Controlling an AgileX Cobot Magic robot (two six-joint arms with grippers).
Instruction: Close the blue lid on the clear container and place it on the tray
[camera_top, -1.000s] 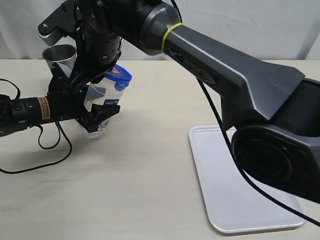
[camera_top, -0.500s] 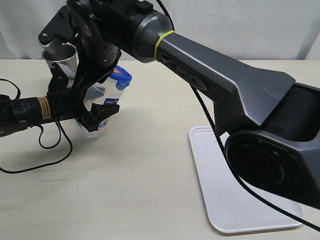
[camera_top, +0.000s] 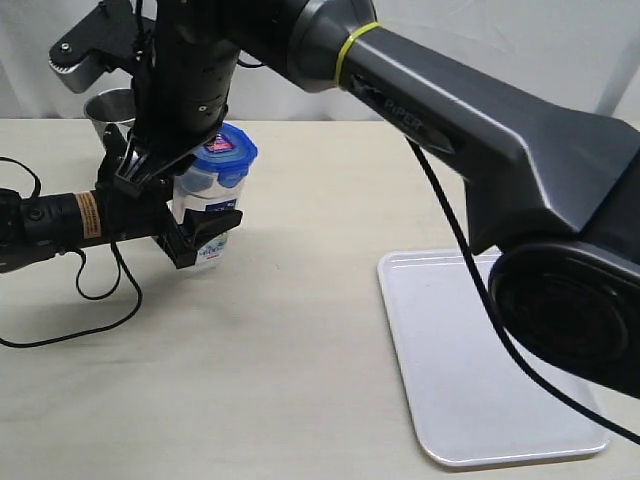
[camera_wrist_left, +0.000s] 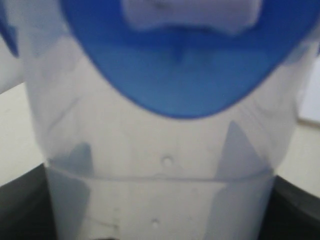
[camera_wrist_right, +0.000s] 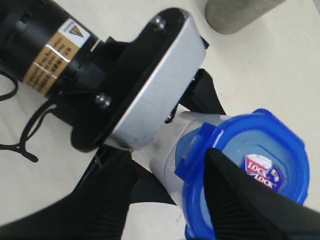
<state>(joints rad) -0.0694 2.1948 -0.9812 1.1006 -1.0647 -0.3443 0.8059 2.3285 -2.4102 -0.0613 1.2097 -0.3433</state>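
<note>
The clear container (camera_top: 203, 200) stands on the table at the left, and my left gripper (camera_top: 200, 236) is shut on its lower body from the left side. The blue lid (camera_top: 223, 153) sits level on its mouth. In the left wrist view the container (camera_wrist_left: 160, 145) fills the frame, the lid (camera_wrist_left: 185, 75) showing through it. My right gripper (camera_top: 168, 160) hangs over the lid's left edge, open. In the right wrist view one finger (camera_wrist_right: 240, 200) lies across the lid (camera_wrist_right: 240, 137); the other stays off beside the container (camera_wrist_right: 172, 131). The tray (camera_top: 490, 370) lies at the lower right.
A grey steel cup (camera_top: 108, 105) stands just behind the container at the back left; it also shows as a grey cup (camera_wrist_right: 235, 12) in the right wrist view. A black cable (camera_top: 95, 300) loops on the table by the left arm. The right arm's long link crosses above the table.
The container and its lid leaned to the right together and now stand more upright. The right gripper has lifted a little and its fingers have spread. The left gripper has held still.
</note>
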